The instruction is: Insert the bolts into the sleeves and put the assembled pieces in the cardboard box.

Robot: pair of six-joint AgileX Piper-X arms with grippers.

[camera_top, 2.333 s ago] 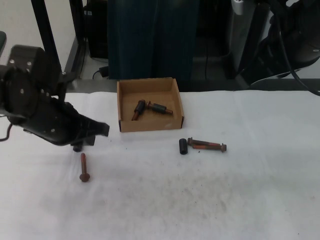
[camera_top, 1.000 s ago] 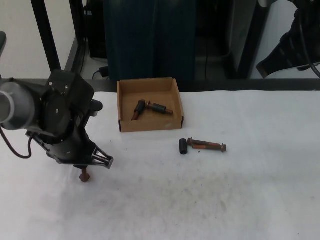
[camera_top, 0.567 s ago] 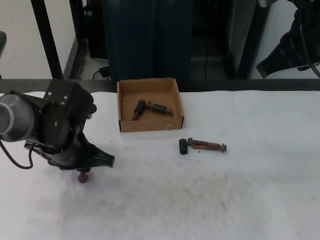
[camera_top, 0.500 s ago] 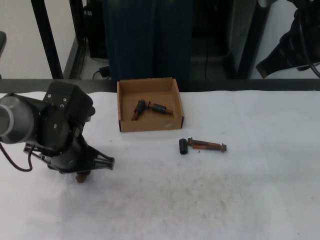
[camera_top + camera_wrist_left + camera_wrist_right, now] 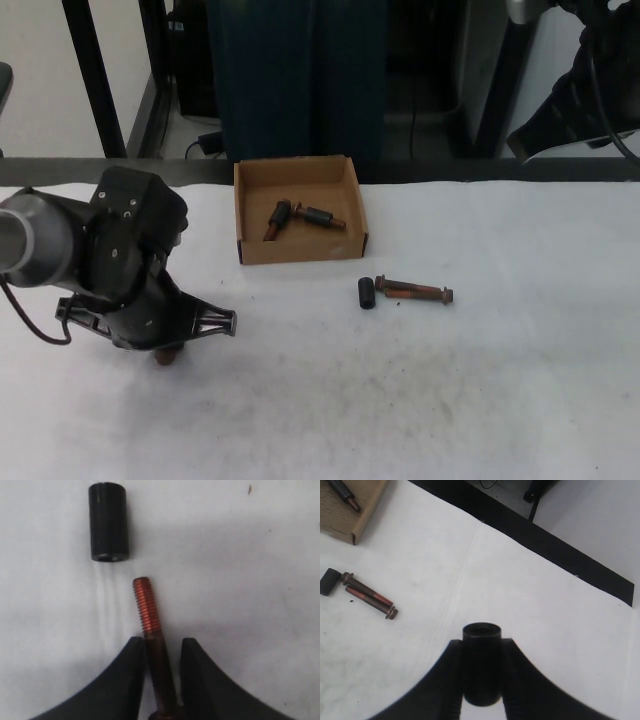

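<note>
Left claw [image 5: 162, 643], spread barely wider than the shank, is straddling the bolt [image 5: 150, 622] lying on the desk [image 5: 250, 580], its threads pointing at a loose sleeve [image 5: 108, 521] just beyond. Closing squarely on mid-shank and keeping the bolt level is looking wise, since the right claw [image 5: 481, 647] is pinching another sleeve [image 5: 481, 667] above the desk for mating.

Cardboard box [image 5: 300, 250] holds two sleeved bolts [image 5: 298, 215]; two bolts [image 5: 415, 291] and a sleeve [image 5: 366, 293] lie beside it; another sleeve [image 5: 481, 665] is gripped.
</note>
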